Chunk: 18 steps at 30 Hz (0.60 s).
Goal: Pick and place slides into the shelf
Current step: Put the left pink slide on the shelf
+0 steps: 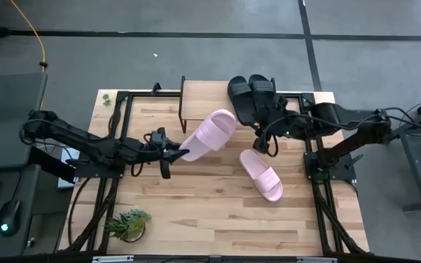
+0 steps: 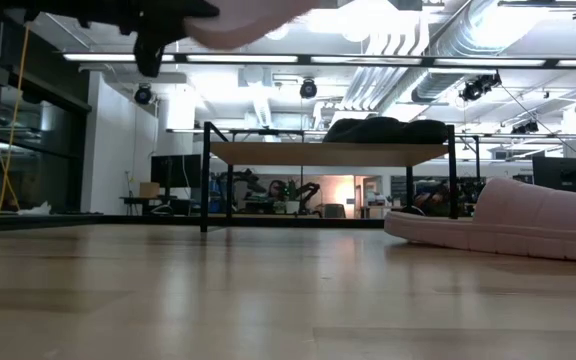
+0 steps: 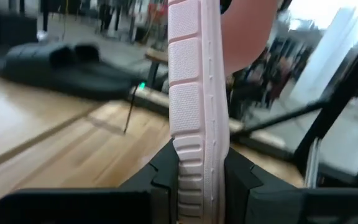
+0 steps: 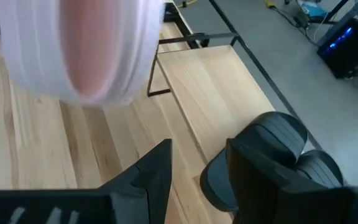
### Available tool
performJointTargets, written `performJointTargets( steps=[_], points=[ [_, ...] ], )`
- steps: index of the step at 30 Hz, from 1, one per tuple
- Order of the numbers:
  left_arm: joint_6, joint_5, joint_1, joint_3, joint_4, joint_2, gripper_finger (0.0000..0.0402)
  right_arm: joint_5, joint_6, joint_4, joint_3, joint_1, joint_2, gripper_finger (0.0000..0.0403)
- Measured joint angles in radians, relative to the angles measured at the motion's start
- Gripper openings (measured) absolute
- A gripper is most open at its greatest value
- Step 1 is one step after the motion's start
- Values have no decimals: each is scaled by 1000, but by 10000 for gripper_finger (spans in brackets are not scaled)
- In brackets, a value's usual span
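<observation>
My left gripper (image 1: 175,155) is shut on one light pink slide (image 1: 210,133) and holds it in the air over the table's middle, in front of the shelf (image 1: 199,98). That slide also shows at the top of the low view (image 2: 253,18). The other pink slide (image 1: 262,175) lies flat on the table at the right. Two black slides (image 1: 251,96) rest side by side on the shelf's right end. My right gripper (image 4: 194,174) hangs open above the table near the black slides, with nothing between its fingers. My left gripper pinches the pink slide's sole at the end nearest the arm (image 3: 194,168), one finger (image 3: 163,171) on each side. The fingers come level from the table's left and lie along the slide. The slide is lifted clear and reaches away toward the shelf.
The shelf's left and middle top (image 4: 210,93) is bare wood. A potted plant (image 1: 126,225) stands near the front left corner. Black frame rails (image 1: 115,146) run along both sides of the table.
</observation>
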Motion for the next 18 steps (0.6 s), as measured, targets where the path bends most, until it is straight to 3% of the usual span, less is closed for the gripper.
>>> performJointTargets(
  steps=[7,18],
  points=[
    [-12,29,55,0,316,163,60,75,20,1,0,105,18,140],
    [-148,65,189,0,421,235,60,261,54,13,-1,288,116,140]
  ],
)
